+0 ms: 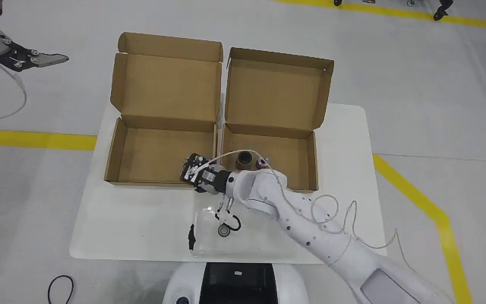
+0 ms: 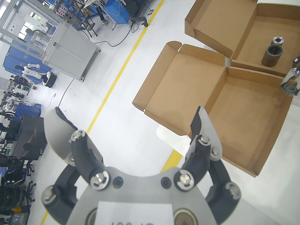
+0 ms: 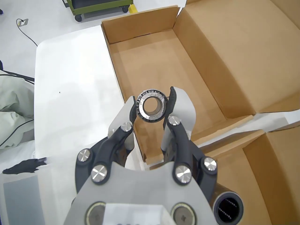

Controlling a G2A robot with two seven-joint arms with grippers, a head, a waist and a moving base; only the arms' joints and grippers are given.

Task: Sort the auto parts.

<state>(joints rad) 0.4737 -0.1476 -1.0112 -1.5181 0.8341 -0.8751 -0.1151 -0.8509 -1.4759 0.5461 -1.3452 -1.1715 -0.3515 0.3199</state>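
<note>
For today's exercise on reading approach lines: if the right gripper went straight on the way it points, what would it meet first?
Probably the bare floor of the empty cardboard box, close to one wall. The right gripper, shut on the bearing, points down there; how far off is unclear.

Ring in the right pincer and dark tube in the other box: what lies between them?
The adjoining side walls of the two boxes, as the left wrist view shows.

White table [image 1: 137, 220]: two open boxes along the far edge, left box [image 1: 156, 156] and right box [image 1: 292, 156] touching side by side. Clear bag [image 1: 203, 220] by the front edge, mid-width, with a small ring [image 1: 225, 230] at its edge.
</note>
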